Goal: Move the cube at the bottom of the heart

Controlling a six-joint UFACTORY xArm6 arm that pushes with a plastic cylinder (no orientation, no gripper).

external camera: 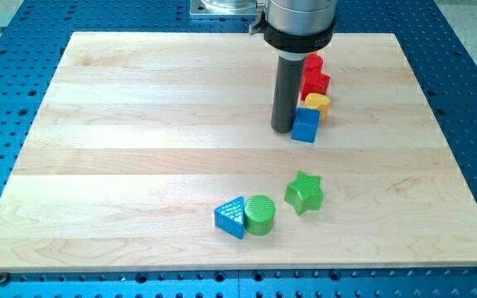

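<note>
A blue cube [305, 124] sits right of the board's middle, in the upper half. My tip [282, 128] stands at the cube's left side, touching or almost touching it. A yellow heart [317, 103] lies just above and to the right of the cube, touching it. Two red blocks sit above the heart: one [315, 83] next to it and another [312, 61] higher, partly hidden by the rod; their shapes are hard to make out.
A green star [305, 192], a green cylinder [260, 215] and a blue triangle [231, 217] lie in a row in the lower middle of the wooden board [122, 149]. The blue perforated table [7, 281] surrounds the board.
</note>
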